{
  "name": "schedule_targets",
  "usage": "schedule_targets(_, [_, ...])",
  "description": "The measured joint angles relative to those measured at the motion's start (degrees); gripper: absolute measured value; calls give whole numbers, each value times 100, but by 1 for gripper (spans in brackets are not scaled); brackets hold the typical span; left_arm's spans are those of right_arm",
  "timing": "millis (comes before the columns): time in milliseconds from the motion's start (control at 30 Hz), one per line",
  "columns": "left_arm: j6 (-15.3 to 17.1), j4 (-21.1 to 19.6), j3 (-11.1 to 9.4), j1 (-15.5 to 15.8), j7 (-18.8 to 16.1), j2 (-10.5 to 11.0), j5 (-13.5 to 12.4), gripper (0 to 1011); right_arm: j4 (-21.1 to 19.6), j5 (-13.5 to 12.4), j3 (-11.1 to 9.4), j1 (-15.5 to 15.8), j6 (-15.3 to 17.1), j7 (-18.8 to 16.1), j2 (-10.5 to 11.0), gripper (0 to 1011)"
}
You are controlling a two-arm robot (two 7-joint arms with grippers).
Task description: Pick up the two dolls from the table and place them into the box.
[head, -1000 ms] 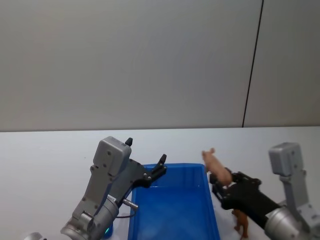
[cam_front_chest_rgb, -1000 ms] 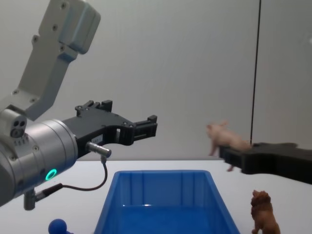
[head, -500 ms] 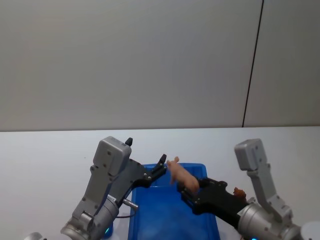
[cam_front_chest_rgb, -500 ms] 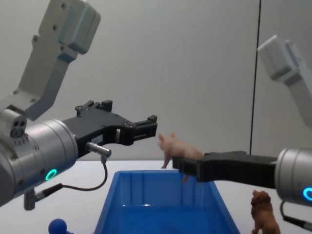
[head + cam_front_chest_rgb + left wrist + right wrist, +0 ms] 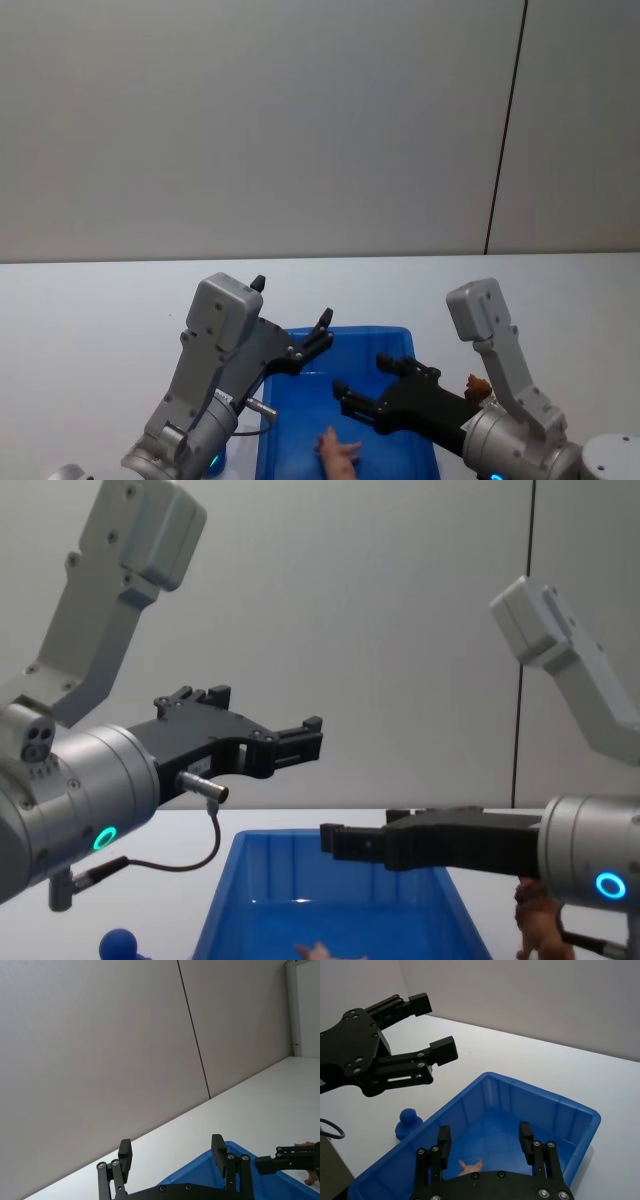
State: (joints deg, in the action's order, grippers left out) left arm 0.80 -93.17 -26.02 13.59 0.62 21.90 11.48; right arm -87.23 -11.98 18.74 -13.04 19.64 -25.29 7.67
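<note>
Pink doll (image 5: 338, 448) lies in box (image 5: 270, 420). Right tool (image 5: 360, 373) is wide open and empty above it. Lion (image 5: 478, 383) stands on tabletop (image 5: 100, 300) at that tool's 3 o'clock, so right arm is nearer. Left tool (image 5: 292, 301) is open and empty at 9 o'clock.

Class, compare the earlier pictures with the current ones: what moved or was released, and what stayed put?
The right gripper swung left to above the box, opened and dropped the pink doll, which now lies on the box floor. The left gripper stayed open beside the box; the lion doll stayed on the table.
</note>
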Motion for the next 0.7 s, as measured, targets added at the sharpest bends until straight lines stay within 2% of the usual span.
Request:
schedule_targets(200, [0, 0, 0, 0, 0, 0, 0, 1002, -110, 88, -7, 36, -45, 178, 48, 960])
schedule_targets(300, [0, 0, 0, 0, 0, 0, 0, 1002, -193, 113, -19, 72, -65, 274, 81, 1001])
schedule_targets(700, [0, 0, 0, 0, 0, 0, 0, 1002, -786, 162, -156, 420, -78, 973, 347, 1001])
